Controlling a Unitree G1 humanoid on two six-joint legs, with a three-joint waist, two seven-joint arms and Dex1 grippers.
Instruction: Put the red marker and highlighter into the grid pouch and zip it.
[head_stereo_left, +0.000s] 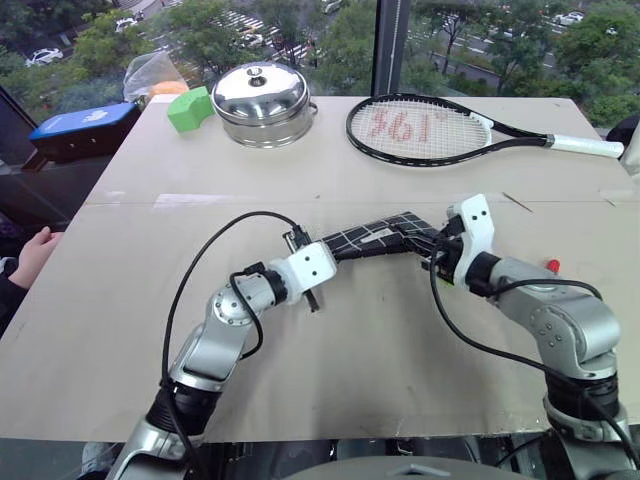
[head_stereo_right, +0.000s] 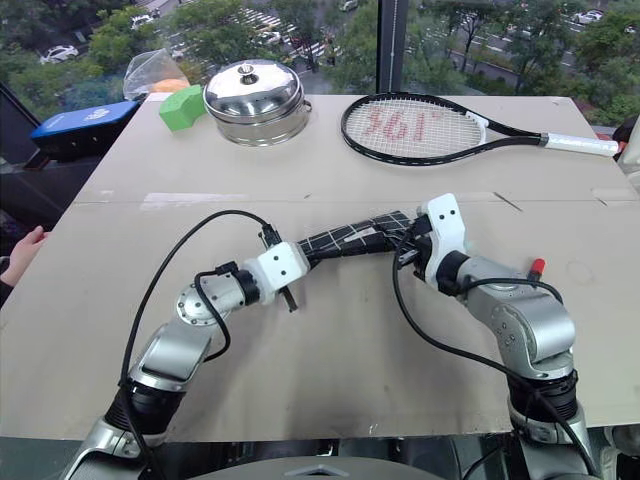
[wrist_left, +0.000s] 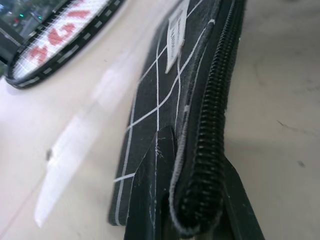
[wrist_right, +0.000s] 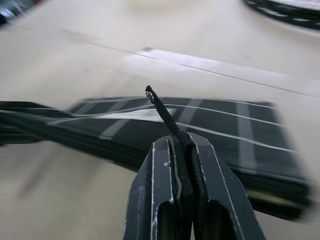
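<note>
The grid pouch (head_stereo_left: 375, 238), black with white lines, hangs stretched between my two grippers just above the cardboard table (head_stereo_left: 330, 180). My left gripper (head_stereo_left: 299, 243) is shut on the pouch's left end, where the zipper edge (wrist_left: 212, 115) and a white label (wrist_left: 176, 35) show. My right gripper (wrist_right: 181, 142) is shut on the thin black zipper pull (wrist_right: 160, 109) at the pouch's right end (head_stereo_left: 432, 252). A red tip of the red marker (head_stereo_left: 552, 265) peeks out on the table behind my right forearm. A bit of the green highlighter shows on the table just under my right gripper.
At the table's far side stand a steel pot with lid (head_stereo_left: 263, 103), a green foam block (head_stereo_left: 188, 108) and a tennis racket (head_stereo_left: 430, 130). A blue object (head_stereo_left: 85, 125) lies beyond the far left corner. A person's hand (head_stereo_left: 35, 255) rests at the left edge.
</note>
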